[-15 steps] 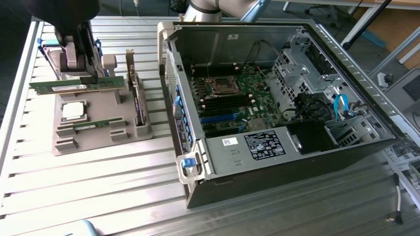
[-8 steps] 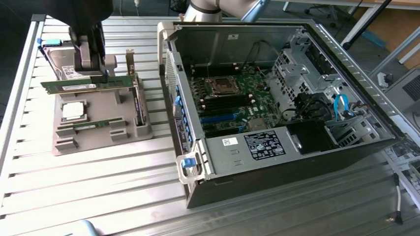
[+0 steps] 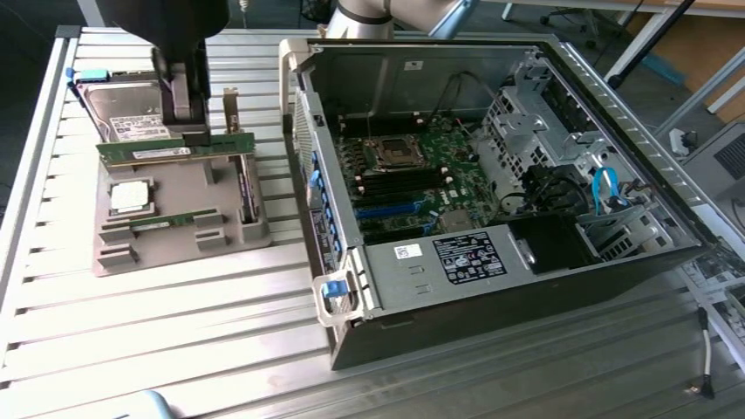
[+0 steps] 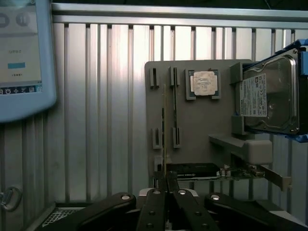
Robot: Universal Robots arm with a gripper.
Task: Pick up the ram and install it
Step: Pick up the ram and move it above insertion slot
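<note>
Gripping the ram (image 3: 140, 153) in the claw (image 3: 187, 137), pinched shut on the stick's upper long edge, in the upper left of the exterior view. Hanging it level over the far end of the grey tray (image 3: 174, 249) on the slatted surface (image 3: 174, 332), above the twin stick (image 3: 174, 218) resting in its slot. Risking a slip or a twist by holding so thin a board along a narrow strip only. Risking a knock against the expansion card (image 3: 244, 188) or the hard drive (image 3: 122, 109) crowding close by. Facing, at the frame's centre, the open computer case (image 3: 396, 288), with the memory slots (image 3: 402, 185) sitting deep among walls and cables. Probably courting a jammed edge, bent contacts or a cracked board by arriving there tilted, off-line or turned end for end.
</note>
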